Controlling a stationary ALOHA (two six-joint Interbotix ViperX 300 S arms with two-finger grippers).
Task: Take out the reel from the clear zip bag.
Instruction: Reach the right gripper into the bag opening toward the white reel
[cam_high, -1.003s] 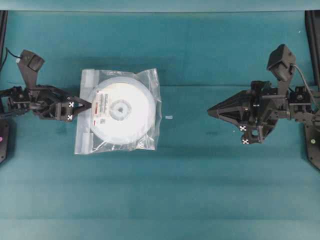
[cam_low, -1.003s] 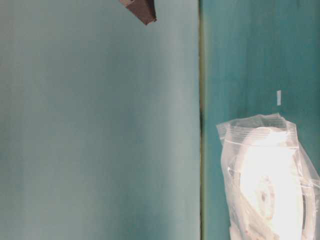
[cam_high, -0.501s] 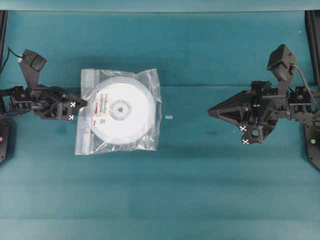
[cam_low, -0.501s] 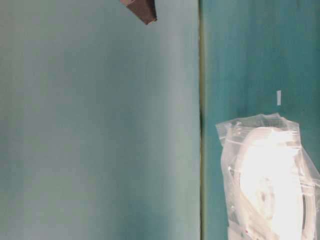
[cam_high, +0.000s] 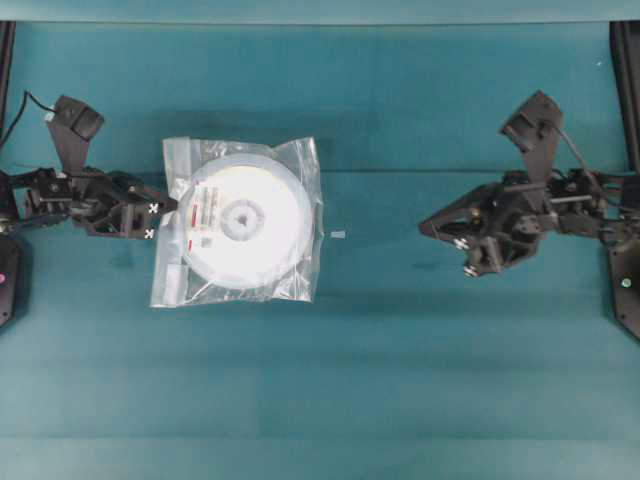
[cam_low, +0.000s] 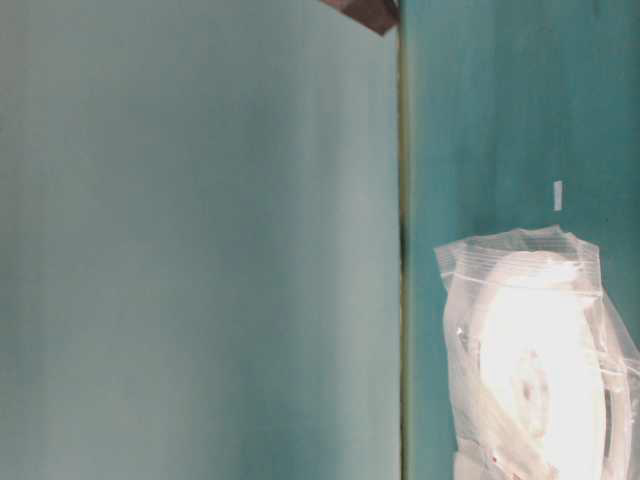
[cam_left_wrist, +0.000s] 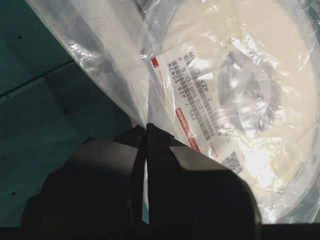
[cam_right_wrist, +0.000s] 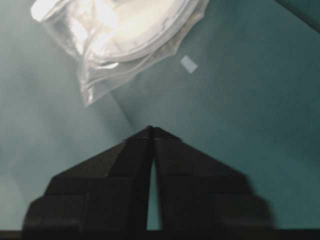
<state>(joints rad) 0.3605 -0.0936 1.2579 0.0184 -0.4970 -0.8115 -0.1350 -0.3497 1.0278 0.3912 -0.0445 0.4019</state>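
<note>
The clear zip bag (cam_high: 176, 282) lies flat on the teal table, left of centre, with the white reel (cam_high: 240, 220) inside it, label and grey hub facing up. My left gripper (cam_high: 160, 213) is at the bag's left edge, by the zip strip. In the left wrist view the left gripper (cam_left_wrist: 146, 125) is shut on a fold of the bag (cam_left_wrist: 115, 75), beside the reel's label (cam_left_wrist: 195, 100). My right gripper (cam_high: 423, 228) hovers well to the right of the bag. Its tips (cam_right_wrist: 151, 128) meet, holding nothing, and point toward the bag (cam_right_wrist: 95, 80).
A small white scrap (cam_high: 338, 235) lies on the table just right of the bag. The table-level view shows the bag (cam_low: 520, 245), the scrap (cam_low: 557, 195) and a gripper tip (cam_low: 365, 10) at the top edge.
My left gripper has shut on the bag's left edge. The right arm has shifted and rolled its wrist; its tip moved right in the table-level view.
</note>
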